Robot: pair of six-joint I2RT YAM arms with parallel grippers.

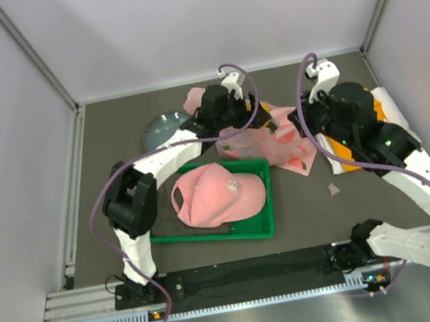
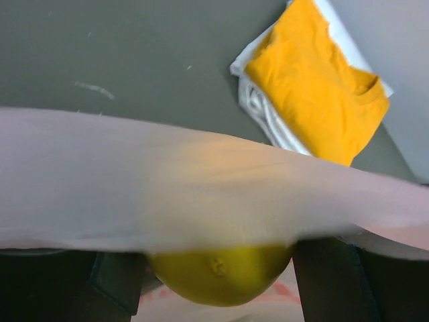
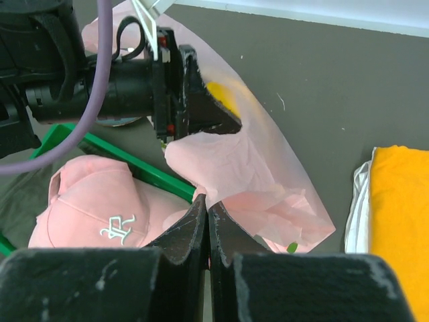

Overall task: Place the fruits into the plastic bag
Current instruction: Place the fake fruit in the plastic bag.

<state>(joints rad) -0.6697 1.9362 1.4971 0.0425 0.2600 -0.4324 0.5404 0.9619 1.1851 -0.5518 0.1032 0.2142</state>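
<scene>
- L gripper (image 3: 204, 100) grips yellow citrus (image 2: 218, 275) btwn wide-set fingers, at mouth of pink bag (image 3: 261, 181); bag film drapes over the fruit.
- R gripper (image 3: 206, 204) pinched closed on bag's near edge.
- Bag sits on table (image 1: 108, 121), btwn green tray (image 1: 262, 228) w/ pink cap (image 1: 217, 194) and orange cloth (image 2: 315, 80).

robot lab cell: plain white walls (image 1: 214, 11), aluminium rail (image 1: 73, 303), dark table (image 1: 115, 116)

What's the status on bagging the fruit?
Left end effector clamped on yellow citrus, half behind plastic bag film. Right end effector shut, pinching bag edge. Nothing blocking.
</scene>
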